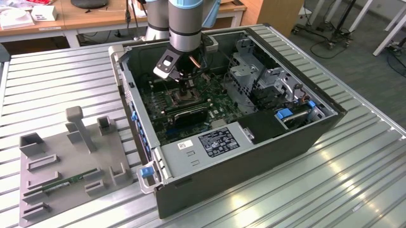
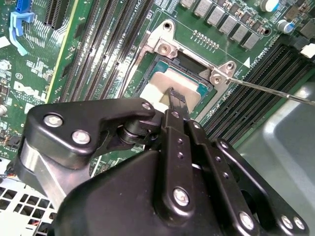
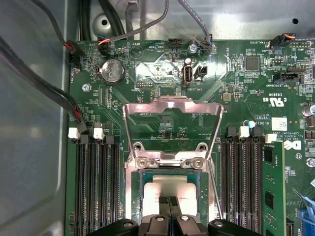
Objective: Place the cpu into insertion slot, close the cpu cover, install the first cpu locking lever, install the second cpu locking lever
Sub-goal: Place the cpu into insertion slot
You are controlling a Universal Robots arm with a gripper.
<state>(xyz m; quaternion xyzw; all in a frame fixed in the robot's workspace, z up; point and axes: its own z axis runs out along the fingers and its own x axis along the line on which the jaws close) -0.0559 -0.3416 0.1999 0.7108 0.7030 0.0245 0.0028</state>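
Observation:
The cpu (image 3: 170,187) lies flat in the insertion slot (image 3: 134,196), its pale metal face up; it also shows in the second wrist view (image 2: 165,84). My gripper (image 3: 170,202) is shut, with nothing between the fingers, and its tips rest on or just above the cpu's face (image 2: 175,98). The cpu cover (image 3: 172,105) stands swung open beyond the slot, hinged at the slot's edge. A thin locking lever (image 2: 275,91) sticks out free beside the slot. In the exterior view the gripper (image 1: 184,89) hangs inside the computer case over the slot (image 1: 188,100).
The open computer case (image 1: 304,128) lies on a slatted metal table. Memory slots (image 3: 96,187) flank the socket on both sides. Cables (image 3: 59,93) run along the board's edge. A grey fixture tray (image 1: 70,166) sits at the exterior view's left.

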